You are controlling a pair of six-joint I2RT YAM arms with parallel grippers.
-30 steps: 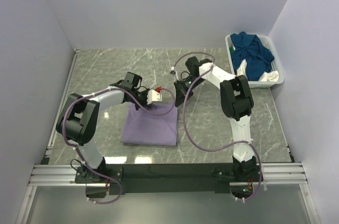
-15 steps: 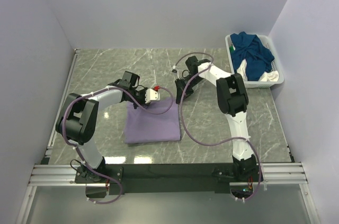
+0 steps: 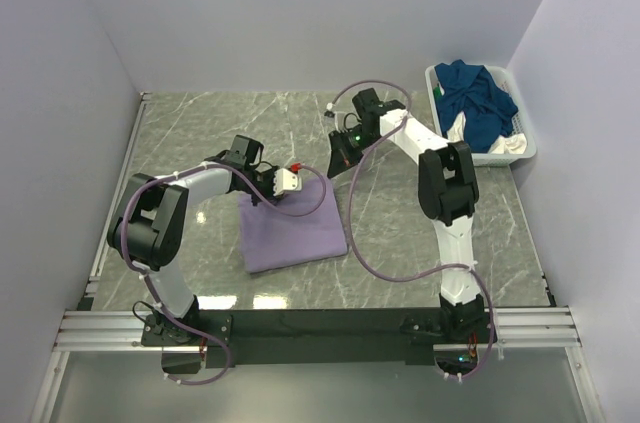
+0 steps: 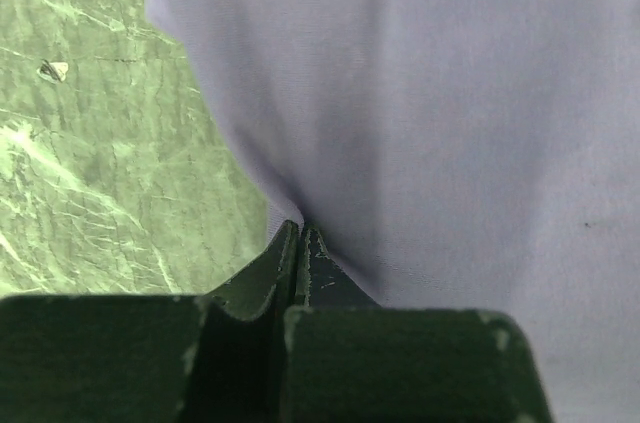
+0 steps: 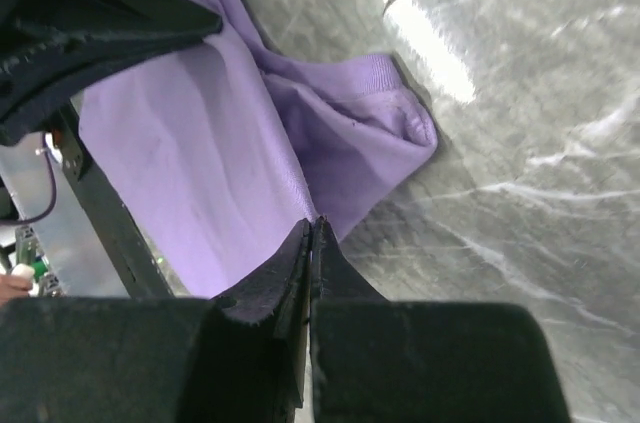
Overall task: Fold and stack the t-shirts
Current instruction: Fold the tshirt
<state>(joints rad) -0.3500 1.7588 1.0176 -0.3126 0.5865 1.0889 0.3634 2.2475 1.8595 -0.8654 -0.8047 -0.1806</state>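
A pale lilac t-shirt lies folded into a rough rectangle on the marble table, slightly skewed. My left gripper is shut on its far left edge; in the left wrist view the jaws pinch the lilac cloth. My right gripper is shut on the far right corner, where the cloth runs taut into the closed jaws and a ribbed hem bunches beyond. Dark teal t-shirts and a white t-shirt are heaped in the basket.
A white plastic basket stands at the far right of the table against the wall. Walls close in the table on the left, back and right. Purple cables loop from both arms over the table by the shirt.
The right gripper has drawn back toward the far side, pulling the shirt's far right corner with it. The lilac shirt has shifted right and turned a little. The left gripper has barely moved.
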